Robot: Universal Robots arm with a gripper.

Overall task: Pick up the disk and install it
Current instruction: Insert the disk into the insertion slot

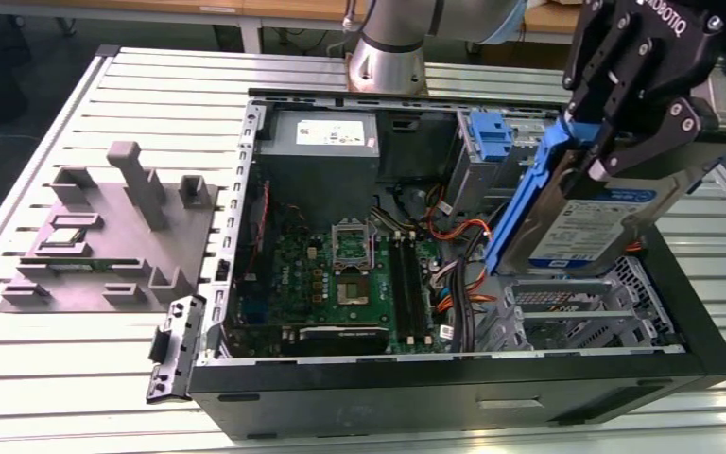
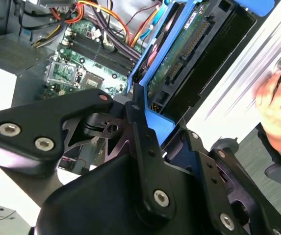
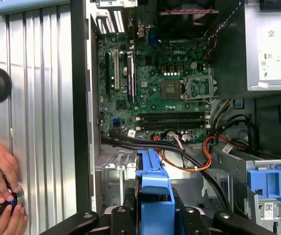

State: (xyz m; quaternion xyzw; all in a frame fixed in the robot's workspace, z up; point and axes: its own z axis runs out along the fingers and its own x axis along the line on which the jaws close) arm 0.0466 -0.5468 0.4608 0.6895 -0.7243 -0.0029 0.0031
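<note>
- The gripper is closed on the top end of the disk, with its fingers on the blue bracket.
- The disk hangs tilted in the air, toward 7 o'clock from the gripper.
- As I judge, this is the carrying step; the disk is not yet installed.
- The drive cage lies at 6 o'clock under the disk, so seating would call for levelling the disk.

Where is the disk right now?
In the exterior view the disk is held tilted in the gripper, above the grey drive cage at the exterior view's right of the open computer case.
</note>
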